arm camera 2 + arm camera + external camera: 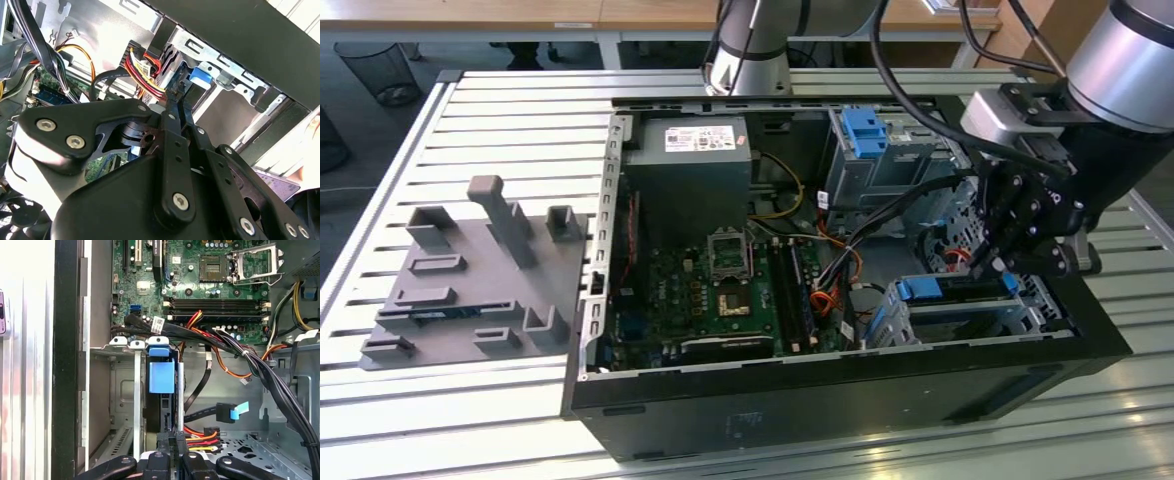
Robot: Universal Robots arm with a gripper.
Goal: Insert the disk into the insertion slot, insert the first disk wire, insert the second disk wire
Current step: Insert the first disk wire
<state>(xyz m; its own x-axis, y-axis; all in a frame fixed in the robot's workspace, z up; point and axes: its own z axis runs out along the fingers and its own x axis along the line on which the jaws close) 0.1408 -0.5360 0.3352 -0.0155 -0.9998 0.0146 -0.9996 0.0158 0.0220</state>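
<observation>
A black case (854, 380) is lying open on a slatted table (494, 100). It is holding a motherboard (720, 290) in the middle, a grey power supply (687, 180) at its far side, and two drive cages along the exterior view's right. The far one, the tall cage (861, 165), is carrying a blue latch (865, 128).

The near one, the slot (897, 318), is holding the disk (947, 290), whose blue carrier is showing just above the perforated walls. In the first wrist view the disk (161, 375) is sitting edge-on between the slot's (125, 390) grey walls, with its blue tab facing the motherboard (210, 280).

The gripper (987, 265) is reaching down into the case at the disk's right end in the exterior view. Its jaws are standing narrow. In both wrist views the gripper (169, 440) (174, 97) is pinching the black plug of the power wire (202, 439) (142, 67), a red, yellow and black bundle, right at the disk's back edge. I cannot tell whether the plug is seated.

The data wire (227, 412), black with a blue-tabbed plug, is lying loose on the case floor just beside the slot, apart from the disk.

At the exterior view's left, a grey tray (467, 290) of upright blocks is resting on the table beside the case.
</observation>
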